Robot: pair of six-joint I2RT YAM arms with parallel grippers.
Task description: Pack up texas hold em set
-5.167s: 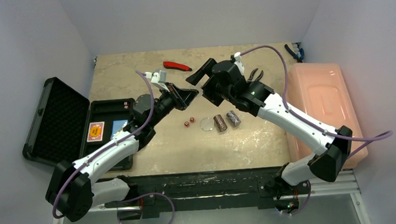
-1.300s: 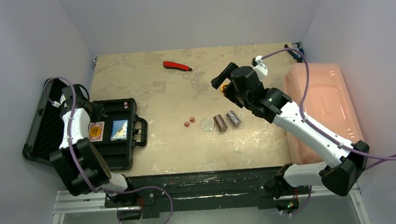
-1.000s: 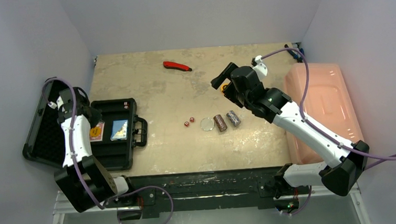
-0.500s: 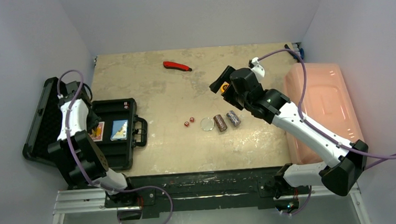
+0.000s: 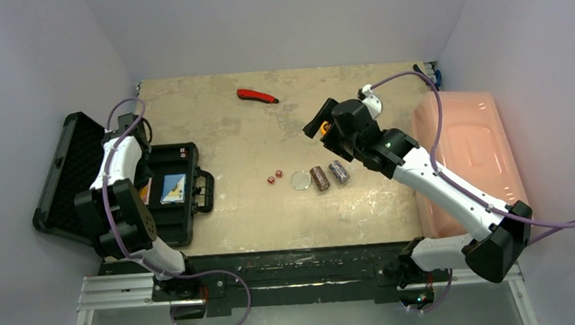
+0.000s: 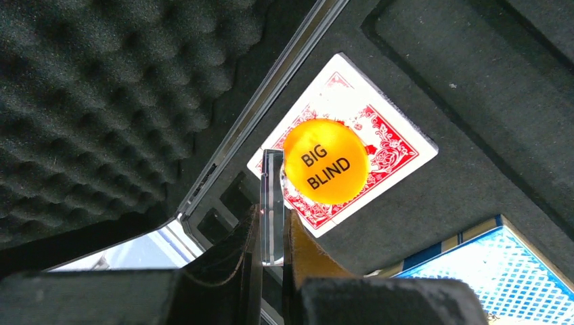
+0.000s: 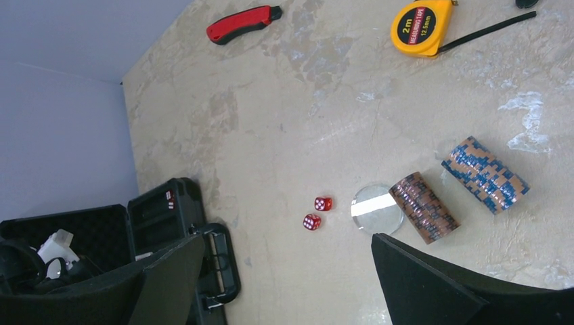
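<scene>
The black case (image 5: 167, 217) lies open at the left, its foam lid (image 5: 71, 174) folded back. My left gripper (image 6: 272, 227) hovers over the case (image 6: 474, 88) and is shut on a clear round disc (image 6: 271, 196) held edge-on. Below it a yellow BIG BLIND disc (image 6: 326, 161) rests on a red card deck (image 6: 396, 145), with a blue deck (image 6: 474, 271) beside it. My right gripper (image 7: 291, 271) is open and empty, high above the table. Under it lie a clear disc (image 7: 376, 208) and two striped chip rolls (image 7: 425, 206) (image 7: 484, 174).
Two red dice (image 7: 317, 212) lie left of the clear disc. A yellow tape measure (image 7: 422, 27) and a red-handled tool (image 7: 244, 22) lie at the back. A pink bin (image 5: 463, 150) stands along the right edge. The case handle (image 7: 220, 264) points toward the table's middle.
My left arm swung from the table's middle over to the case, then shifted from over the lid toward the base. My right gripper drifted slightly right.
</scene>
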